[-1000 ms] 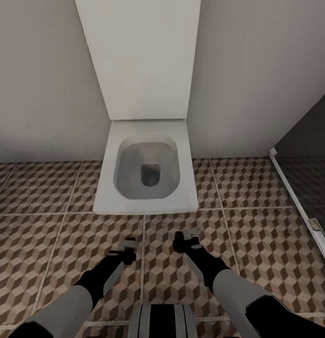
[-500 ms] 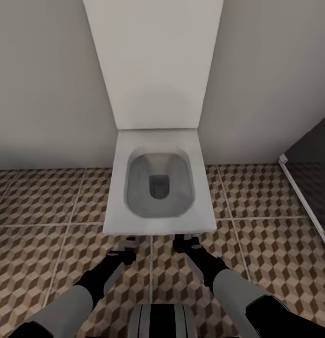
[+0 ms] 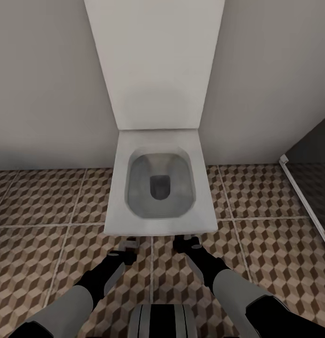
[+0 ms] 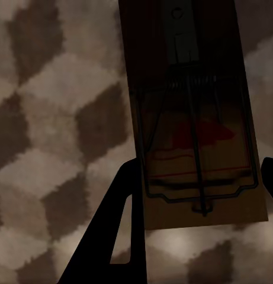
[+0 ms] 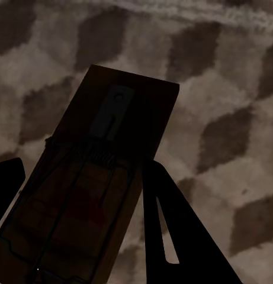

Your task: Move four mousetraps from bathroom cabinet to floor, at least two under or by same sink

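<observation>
Two mousetraps are riding with me, one in each set of fingers: my left fingers (image 4: 198, 195) are clamping the left mousetrap (image 4: 192, 112) by its long sides, and my right fingers (image 5: 80, 201) are clamping the right mousetrap (image 5: 92, 189) likewise. I am holding both low over the bathroom floor (image 3: 45, 197), flat faces toward the tiles, probably so they can go down level. I am facing a white toilet (image 3: 160, 183), its front edge just beyond my fingers, so setting-down is not yet done.

A white square toilet (image 3: 160, 188) stands against the wall (image 3: 45, 80), a dark glass partition (image 3: 313, 188) beside it.
</observation>
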You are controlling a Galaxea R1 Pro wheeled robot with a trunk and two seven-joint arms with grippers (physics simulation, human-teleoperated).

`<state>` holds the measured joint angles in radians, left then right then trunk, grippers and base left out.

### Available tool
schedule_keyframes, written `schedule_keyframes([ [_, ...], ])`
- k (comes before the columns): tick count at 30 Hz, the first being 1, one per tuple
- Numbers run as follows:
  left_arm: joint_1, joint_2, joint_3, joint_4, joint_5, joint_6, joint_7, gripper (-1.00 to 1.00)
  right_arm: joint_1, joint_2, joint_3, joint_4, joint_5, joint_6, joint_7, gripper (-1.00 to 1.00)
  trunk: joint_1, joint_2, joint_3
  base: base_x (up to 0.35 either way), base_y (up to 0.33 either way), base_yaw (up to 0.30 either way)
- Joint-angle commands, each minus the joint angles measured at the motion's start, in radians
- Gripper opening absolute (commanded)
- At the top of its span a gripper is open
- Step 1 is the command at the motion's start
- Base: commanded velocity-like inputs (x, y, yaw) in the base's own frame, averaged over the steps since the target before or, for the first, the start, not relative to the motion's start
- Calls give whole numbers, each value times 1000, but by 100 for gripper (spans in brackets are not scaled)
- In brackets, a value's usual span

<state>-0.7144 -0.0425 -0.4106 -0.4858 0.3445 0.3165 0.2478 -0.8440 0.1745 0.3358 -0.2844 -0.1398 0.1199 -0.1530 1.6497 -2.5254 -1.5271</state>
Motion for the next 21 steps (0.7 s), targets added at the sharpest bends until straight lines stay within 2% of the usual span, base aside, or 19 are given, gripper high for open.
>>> schedule_keyframes([
  [1,0,1,-8,-2,10,4,10,-100,0,0,8,-1,-10,4,-8,-100,0,0,-1,0,0,0],
  [11,0,1,-8,-2,10,4,10,-100,0,0,8,-1,-10,4,-8,-100,0,0,-1,0,0,0],
  [21,0,0,-8,-2,10,4,10,-100,0,0,8,-1,-10,4,-8,-100,4,-3,-39,0,0,0],
])
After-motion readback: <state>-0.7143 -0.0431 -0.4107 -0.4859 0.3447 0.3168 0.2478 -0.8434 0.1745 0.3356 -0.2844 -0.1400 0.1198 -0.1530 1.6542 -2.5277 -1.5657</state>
